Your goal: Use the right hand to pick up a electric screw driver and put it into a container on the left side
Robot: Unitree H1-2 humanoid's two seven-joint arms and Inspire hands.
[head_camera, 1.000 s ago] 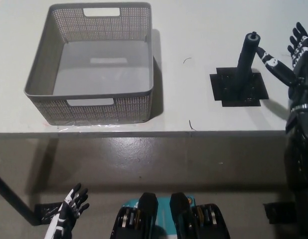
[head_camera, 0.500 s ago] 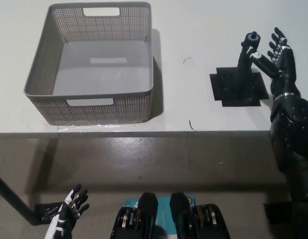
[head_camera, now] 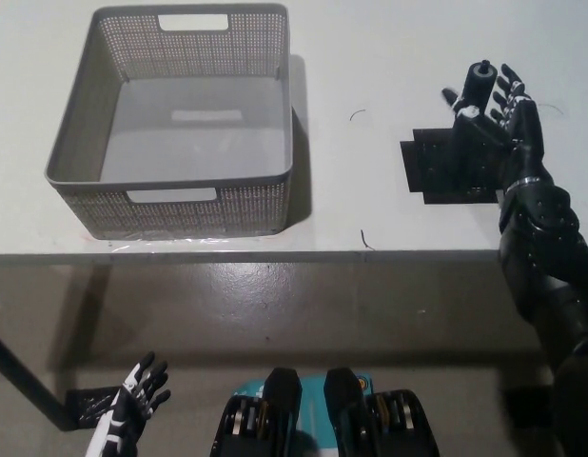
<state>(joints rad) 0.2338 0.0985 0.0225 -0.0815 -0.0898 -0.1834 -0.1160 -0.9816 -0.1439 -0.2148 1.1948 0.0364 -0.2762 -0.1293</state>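
Observation:
A dark electric screwdriver (head_camera: pixel 479 88) stands upright on a black square mat (head_camera: pixel 437 169) at the right of the white table. My black right hand (head_camera: pixel 499 119) is right against the screwdriver with its fingers spread around the shaft, open and not closed on it. The hand covers the tool's lower part. A grey perforated basket (head_camera: pixel 175 195) with cut-out handles sits on the table's left; nothing lies inside it. My white left hand (head_camera: pixel 130 407) hangs low at the bottom left, below the table edge, fingers apart.
The table's front edge (head_camera: pixel 275 255) runs across the middle of the view, with grey floor below it. A dark table leg (head_camera: pixel 23 386) slants at the lower left. Small dark marks (head_camera: pixel 365 238) lie on the table between basket and mat.
My right hand has moved left from beside the mat onto the screwdriver, its palm now at the right and near side of the shaft. The basket and my left hand have not moved.

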